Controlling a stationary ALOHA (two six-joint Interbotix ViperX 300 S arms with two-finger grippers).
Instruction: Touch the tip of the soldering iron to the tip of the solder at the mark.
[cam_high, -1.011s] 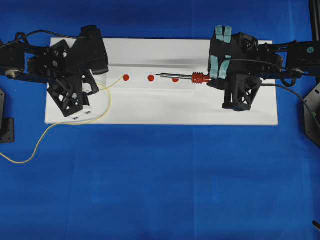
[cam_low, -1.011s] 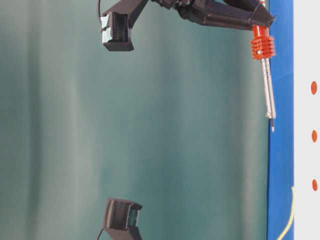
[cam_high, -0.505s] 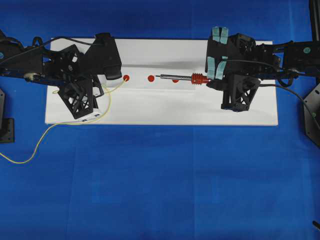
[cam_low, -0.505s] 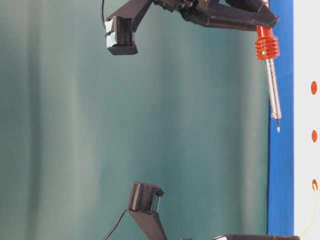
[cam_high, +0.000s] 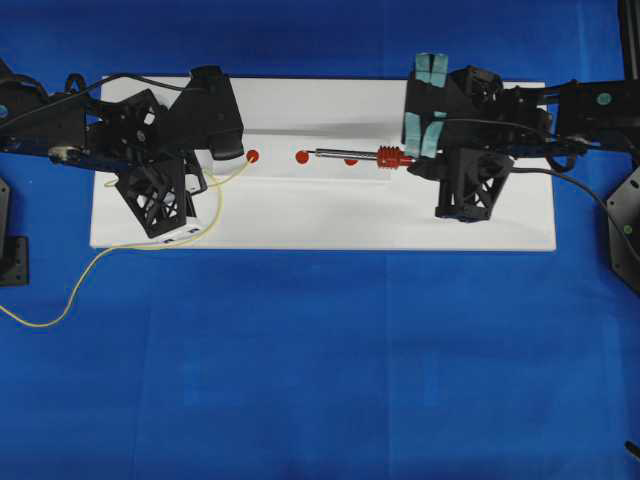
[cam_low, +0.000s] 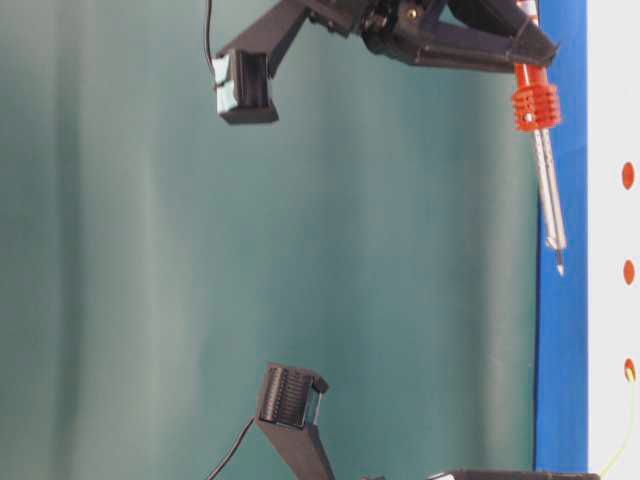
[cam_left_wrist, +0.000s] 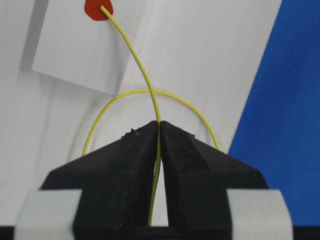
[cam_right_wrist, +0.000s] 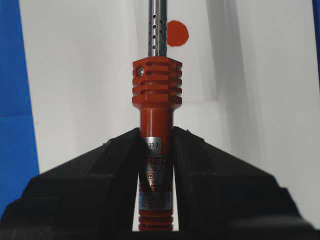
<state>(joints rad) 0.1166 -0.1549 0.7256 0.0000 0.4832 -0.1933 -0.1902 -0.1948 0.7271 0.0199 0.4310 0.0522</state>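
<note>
My left gripper (cam_left_wrist: 159, 124) is shut on the solder (cam_left_wrist: 141, 67), a thin yellow wire that arcs forward. The wire's free end rests on the leftmost red mark (cam_left_wrist: 97, 9), also visible from overhead (cam_high: 252, 155). My right gripper (cam_right_wrist: 156, 131) is shut on the red ribbed handle of the soldering iron (cam_right_wrist: 156, 95). The iron lies nearly level over the board, pointing left, and its dark tip (cam_high: 318, 153) sits just right of the middle mark (cam_high: 302, 156). In the table-level view the tip (cam_low: 559, 268) hangs a short way off the board, apart from the solder.
The white board (cam_high: 320, 220) lies on blue cloth (cam_high: 320, 370). A third red mark (cam_high: 351, 161) shows partly under the iron's shaft. Slack solder loops off the board's left front onto the cloth (cam_high: 60, 305). The iron's black cord (cam_high: 590, 195) trails to the right.
The left arm moved right and put the solder's end on the left mark, then held still. The right gripper carried the iron slightly left, its tip dipping nearer the board.
</note>
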